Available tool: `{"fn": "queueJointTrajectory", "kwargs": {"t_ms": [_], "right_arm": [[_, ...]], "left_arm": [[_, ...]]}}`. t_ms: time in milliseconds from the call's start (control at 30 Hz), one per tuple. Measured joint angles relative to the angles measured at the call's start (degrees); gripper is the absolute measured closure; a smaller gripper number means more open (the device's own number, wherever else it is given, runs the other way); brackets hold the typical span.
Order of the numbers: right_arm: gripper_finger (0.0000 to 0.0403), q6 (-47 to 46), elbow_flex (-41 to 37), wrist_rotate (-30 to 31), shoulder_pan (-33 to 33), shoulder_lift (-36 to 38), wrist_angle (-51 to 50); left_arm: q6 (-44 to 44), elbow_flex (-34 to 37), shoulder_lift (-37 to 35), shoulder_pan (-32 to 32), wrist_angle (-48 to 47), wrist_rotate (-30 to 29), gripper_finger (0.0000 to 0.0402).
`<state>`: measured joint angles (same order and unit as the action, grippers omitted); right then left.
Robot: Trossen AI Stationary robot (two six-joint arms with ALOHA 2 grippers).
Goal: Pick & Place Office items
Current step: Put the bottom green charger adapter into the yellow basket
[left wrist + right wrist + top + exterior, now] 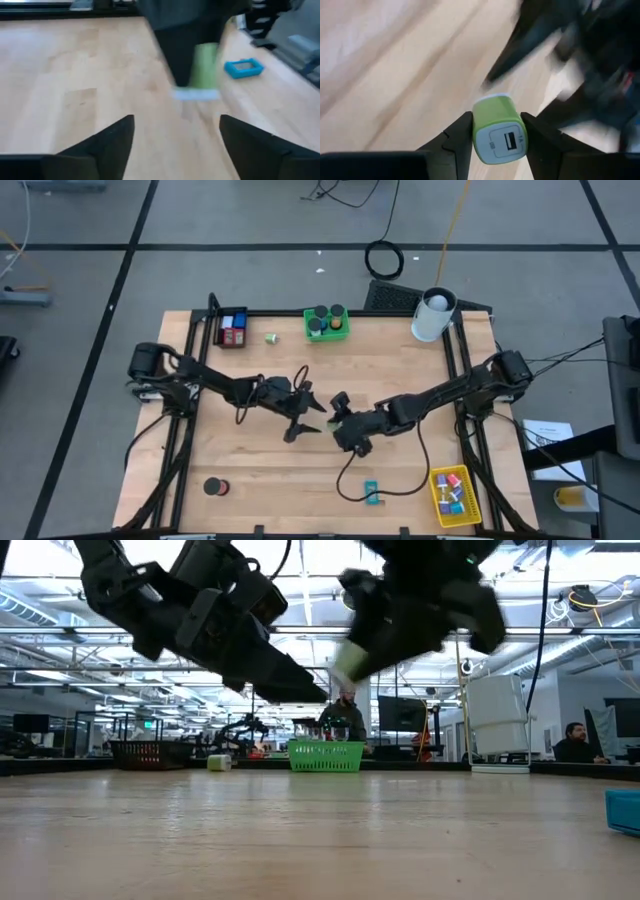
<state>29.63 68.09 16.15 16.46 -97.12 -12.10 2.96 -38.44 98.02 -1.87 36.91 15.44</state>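
My right gripper (499, 134) is shut on a small green-and-white plug cube with a USB slot (501, 131), above the table's middle (345, 423). My left gripper (175, 131) is open and hangs just to the left of it (303, 418), touching nothing. In the left wrist view the green cube (205, 71) shows ahead of it, under the right gripper's dark finger. A black roll (215, 486) and a cyan piece (371, 491) lie on the near part of the table. A small green item (271, 338) lies near the far edge. My right gripper pinches the green cube between its two fingers, one on each of two opposite green sides (479, 131). The white face with the USB slot (507, 141) points back at the wrist camera. The cube is lifted clear of the table.
Along the far edge stand a black bin with red and blue blocks (232, 328), a green bin with black rolls (326, 323) and a big white cylinder (433, 315). A yellow bin with small clips (455, 492) sits at the near right corner. A black cable loops beside the cyan piece.
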Motion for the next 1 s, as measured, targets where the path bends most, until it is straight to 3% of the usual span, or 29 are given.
{"fn": "queueJointTrajectory", "kwargs": {"t_ms": [167,333,633,833,1000], "right_arm": [[0.0265,-9.83,-0.09,0.17,1.51,3.08,-10.43],[0.0266,-29.42,-0.13,-4.23,4.53,8.04,-25.45],[0.0267,-76.66,-0.11,-22.79,14.58,16.11,-43.13],[0.0266,-102.87,-0.23,-34.44,23.46,16.96,-53.64],[0.0263,-118.94,-4.39,-42.73,30.64,16.94,-51.15]], "left_arm": [[3.84,0.01,-6.48,-1.32,-6.35,-8.55,0.0084],[5.59,0.02,-8.48,-1.52,-7.37,-9.26,0.0119],[5.53,0.09,-5.74,-1.48,-7.07,-10.1,0.0222],[5.49,0.09,-5.72,-1.59,-8.8,-10.1,0.0264],[4.66,0.09,-5.71,-1.65,-10.51,-10.49,0.0279]]}}
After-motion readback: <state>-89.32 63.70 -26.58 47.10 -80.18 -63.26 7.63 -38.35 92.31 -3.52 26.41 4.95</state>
